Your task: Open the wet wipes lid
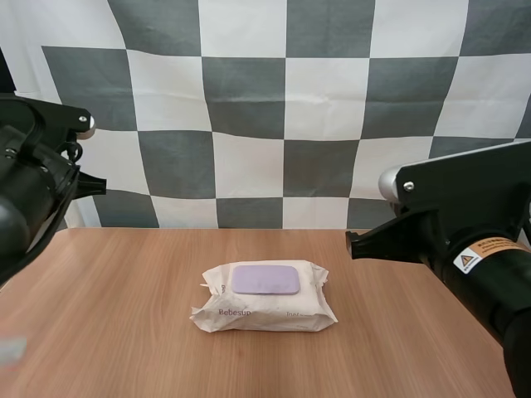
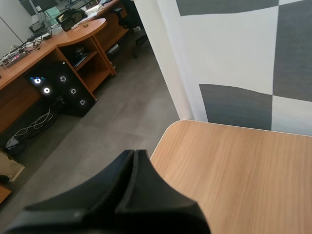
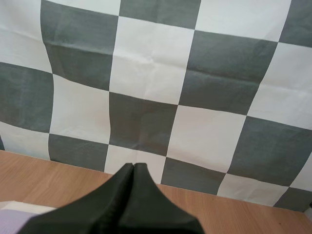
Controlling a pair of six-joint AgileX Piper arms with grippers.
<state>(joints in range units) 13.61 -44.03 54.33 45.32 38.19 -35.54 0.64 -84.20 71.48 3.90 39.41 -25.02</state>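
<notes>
Squarely near the middle of the wooden table [image 1: 108, 315] lay the pack of wet wipes [image 1: 264, 297], flat, with its lilac lid [image 1: 265, 279] facing up and closed flush. The left arm [image 1: 33, 182] was raised at the table's left side and the right arm [image 1: 465, 232] at its right, both apart from the pack. The left gripper [image 2: 134, 152] had its fingers pressed together into one dark wedge, holding nothing, by a rounded corner of the table. The right gripper [image 3: 133, 166] was likewise closed on nothing, aimed toward the table's far edge, with a corner of the pack beside it.
</notes>
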